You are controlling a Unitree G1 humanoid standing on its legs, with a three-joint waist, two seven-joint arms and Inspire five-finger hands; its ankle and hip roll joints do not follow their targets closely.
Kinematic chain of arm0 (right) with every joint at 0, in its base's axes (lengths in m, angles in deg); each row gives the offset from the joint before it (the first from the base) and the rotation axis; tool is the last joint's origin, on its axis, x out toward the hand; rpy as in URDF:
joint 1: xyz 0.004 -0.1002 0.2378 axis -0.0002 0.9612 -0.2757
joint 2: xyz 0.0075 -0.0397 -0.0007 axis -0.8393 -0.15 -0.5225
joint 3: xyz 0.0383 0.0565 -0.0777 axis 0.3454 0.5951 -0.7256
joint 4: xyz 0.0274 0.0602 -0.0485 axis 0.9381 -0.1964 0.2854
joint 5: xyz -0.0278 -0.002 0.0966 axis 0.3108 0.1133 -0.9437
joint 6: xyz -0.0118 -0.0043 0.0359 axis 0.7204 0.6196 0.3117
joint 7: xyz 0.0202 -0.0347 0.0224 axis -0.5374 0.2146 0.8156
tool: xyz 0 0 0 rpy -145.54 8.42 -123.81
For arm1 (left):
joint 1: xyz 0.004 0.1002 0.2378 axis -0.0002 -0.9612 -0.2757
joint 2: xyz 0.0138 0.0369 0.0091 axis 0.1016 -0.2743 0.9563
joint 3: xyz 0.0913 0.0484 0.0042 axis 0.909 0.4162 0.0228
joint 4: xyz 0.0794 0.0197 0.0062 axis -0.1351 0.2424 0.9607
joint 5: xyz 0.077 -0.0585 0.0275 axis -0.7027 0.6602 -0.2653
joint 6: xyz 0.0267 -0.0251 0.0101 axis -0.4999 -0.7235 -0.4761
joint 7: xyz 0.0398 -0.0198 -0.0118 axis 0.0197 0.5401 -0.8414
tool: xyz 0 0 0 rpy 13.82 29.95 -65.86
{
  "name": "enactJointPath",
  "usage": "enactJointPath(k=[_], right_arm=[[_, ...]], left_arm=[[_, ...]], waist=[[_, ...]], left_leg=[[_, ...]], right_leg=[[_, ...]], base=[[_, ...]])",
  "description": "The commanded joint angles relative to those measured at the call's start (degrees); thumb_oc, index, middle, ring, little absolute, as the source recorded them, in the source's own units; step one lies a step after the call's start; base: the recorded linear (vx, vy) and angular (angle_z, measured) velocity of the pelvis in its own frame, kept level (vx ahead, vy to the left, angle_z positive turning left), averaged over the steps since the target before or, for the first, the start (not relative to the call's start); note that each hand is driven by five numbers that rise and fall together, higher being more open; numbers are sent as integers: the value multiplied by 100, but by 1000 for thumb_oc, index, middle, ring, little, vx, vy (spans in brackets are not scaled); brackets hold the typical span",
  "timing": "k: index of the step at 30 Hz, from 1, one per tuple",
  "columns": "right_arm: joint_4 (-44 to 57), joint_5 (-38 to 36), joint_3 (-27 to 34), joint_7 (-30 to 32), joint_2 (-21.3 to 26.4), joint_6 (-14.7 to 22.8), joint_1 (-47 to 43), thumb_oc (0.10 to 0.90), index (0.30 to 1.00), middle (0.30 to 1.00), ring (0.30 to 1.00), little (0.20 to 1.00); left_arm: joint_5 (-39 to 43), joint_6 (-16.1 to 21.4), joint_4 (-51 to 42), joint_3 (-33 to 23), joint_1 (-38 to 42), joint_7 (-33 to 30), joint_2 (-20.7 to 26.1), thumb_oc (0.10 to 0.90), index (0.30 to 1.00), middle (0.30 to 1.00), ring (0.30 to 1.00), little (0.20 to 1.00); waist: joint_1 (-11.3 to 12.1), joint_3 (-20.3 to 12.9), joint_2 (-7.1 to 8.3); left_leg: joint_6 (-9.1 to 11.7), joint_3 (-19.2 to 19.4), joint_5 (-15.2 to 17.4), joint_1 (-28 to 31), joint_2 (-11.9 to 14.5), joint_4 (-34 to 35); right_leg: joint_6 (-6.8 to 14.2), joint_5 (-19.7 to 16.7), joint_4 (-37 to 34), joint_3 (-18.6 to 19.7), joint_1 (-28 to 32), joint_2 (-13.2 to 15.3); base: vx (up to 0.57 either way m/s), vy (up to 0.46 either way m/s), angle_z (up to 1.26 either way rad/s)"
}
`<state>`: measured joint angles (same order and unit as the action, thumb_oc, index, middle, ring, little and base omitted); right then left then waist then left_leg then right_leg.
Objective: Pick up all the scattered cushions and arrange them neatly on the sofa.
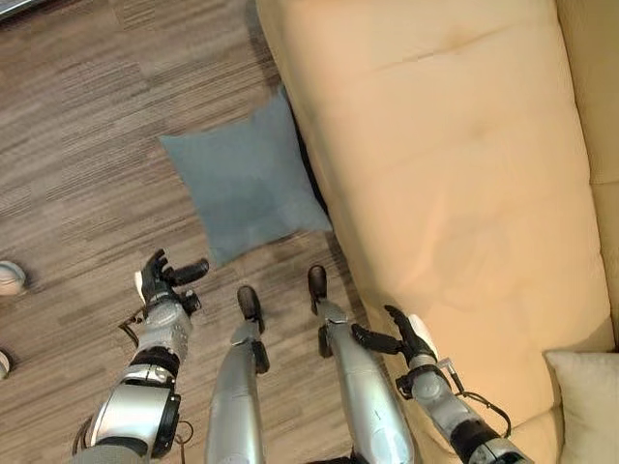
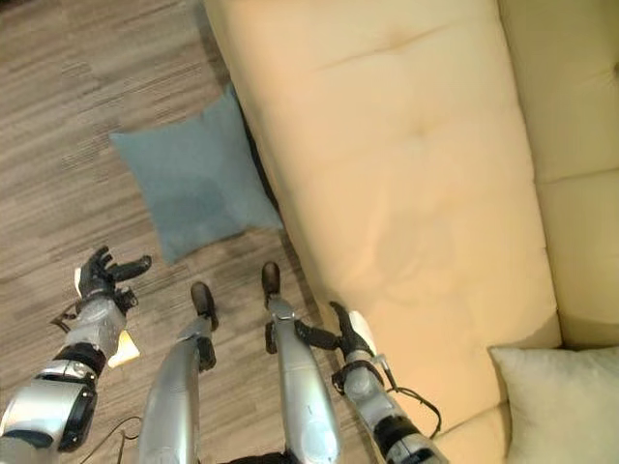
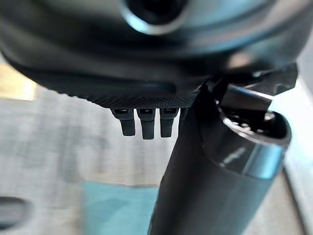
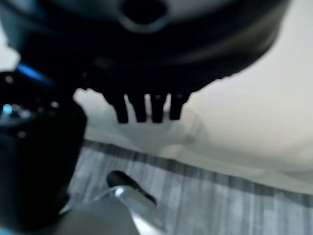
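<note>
A grey-blue cushion [image 1: 247, 182] lies flat on the wooden floor, one edge against the front of the cream sofa [image 1: 455, 145]. A pale cream cushion [image 1: 586, 401] rests at the near right end of the sofa seat. My left hand [image 1: 162, 282] hovers open over the floor a little short of the blue cushion, fingers spread, holding nothing. My right hand [image 1: 406, 338] is open by the sofa's front edge, also holding nothing. The blue cushion [image 3: 120, 208] shows past my left hand's fingers [image 3: 142, 125] in the left wrist view.
The sofa's backrest [image 2: 571, 87] runs along the right side. A round white object [image 1: 10, 278] lies on the floor at the far left. Bare wooden floor [image 1: 87, 116] stretches left of the blue cushion.
</note>
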<state>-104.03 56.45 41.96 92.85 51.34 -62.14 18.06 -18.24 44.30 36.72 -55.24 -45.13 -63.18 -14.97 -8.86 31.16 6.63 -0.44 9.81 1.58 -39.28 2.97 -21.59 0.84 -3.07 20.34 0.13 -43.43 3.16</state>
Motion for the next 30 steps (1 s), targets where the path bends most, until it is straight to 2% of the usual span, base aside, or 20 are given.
enactJointPath(k=[1,3,5,6,10,15,21,23,25,27,28,30], right_arm=[[369,-4,-67,343,158,131,674,800,900,900,900,900],[642,-135,40,452,287,271,623,800,900,900,900,900],[861,-164,101,466,329,304,627,800,900,900,900,900],[1136,-332,259,487,395,366,645,800,900,900,900,900],[1643,-516,590,577,523,548,735,800,900,900,900,900],[2231,-380,764,527,794,671,924,800,900,900,900,900],[2515,-545,985,557,835,775,1115,800,900,900,900,900],[2590,-667,1043,560,870,803,1134,800,900,900,900,900],[2700,-619,1073,600,874,748,1083,800,900,900,900,900],[2881,-631,1084,605,895,774,1093,800,900,900,900,900],[2918,-653,1088,584,915,769,1093,800,900,900,900,900],[3031,-621,1086,595,974,804,1125,800,900,900,900,900]], left_arm=[[15,365,8,-165,-247,-495,239,800,900,900,900,900],[-111,191,299,-173,86,-554,559,800,900,900,900,900],[-60,151,355,-203,188,-535,588,800,900,900,900,900],[42,67,437,-187,413,-482,710,800,900,900,900,900],[-95,-147,714,-282,537,-507,1046,800,900,900,900,900],[-41,-343,914,-319,783,-435,1336,800,900,900,900,900],[187,-391,642,-41,1116,-411,1359,800,900,900,900,900],[16,-481,522,335,1293,-229,1480,800,900,900,900,900],[-112,-556,412,476,1255,-162,1375,577,566,566,566,566],[-177,-591,457,593,1335,-110,1396,558,538,538,538,538],[-241,-629,514,674,1410,-79,1427,408,312,312,312,312],[-360,-677,570,781,1468,-57,1454,400,300,300,300,300]], waist=[[-79,-222,17],[-208,-183,34],[-242,-191,19],[-328,-199,7],[-466,-167,3],[-577,-359,-40],[-626,-418,-135],[-633,-401,-204],[-603,-372,-223],[-598,-332,-231],[-594,-292,-240],[-582,-238,-253]], left_leg=[[160,-121,485,-650,151,-176],[110,-128,594,-1203,202,-492],[101,-110,649,-1442,228,-643],[94,-145,735,-1889,269,-943],[58,-195,874,-2599,338,-1422],[-6,-240,1034,-3309,359,-1918],[-59,-388,1241,-4158,321,-2805],[-57,-432,1337,-4487,321,-3203],[-72,-457,1418,-4717,371,-3473],[-86,-507,1491,-4902,420,-3714],[-98,-531,1529,-4937,438,-3839],[-119,-585,1579,-4987,467,-3984]], right_leg=[[463,1005,644,-98,-364,422],[434,1025,874,30,-911,411],[423,1062,995,69,-1148,412],[394,1137,1253,130,-1577,405],[375,1241,1644,205,-2287,376],[336,1378,2096,265,-3061,271],[196,1727,2977,331,-3911,130],[138,1870,3348,315,-4228,112],[108,1956,3617,302,-4471,114],[77,2024,3824,317,-4645,66],[65,2040,3889,299,-4648,61],[42,2072,3977,291,-4652,29]], base=[[-3,4,6],[-1,5,2],[18,-14,-2],[30,-45,-4],[34,-45,-4],[63,-64,-10],[81,-98,-2],[85,-78,8],[89,-64,3],[72,-40,-5],[47,-41,-9],[33,-42,-9]])
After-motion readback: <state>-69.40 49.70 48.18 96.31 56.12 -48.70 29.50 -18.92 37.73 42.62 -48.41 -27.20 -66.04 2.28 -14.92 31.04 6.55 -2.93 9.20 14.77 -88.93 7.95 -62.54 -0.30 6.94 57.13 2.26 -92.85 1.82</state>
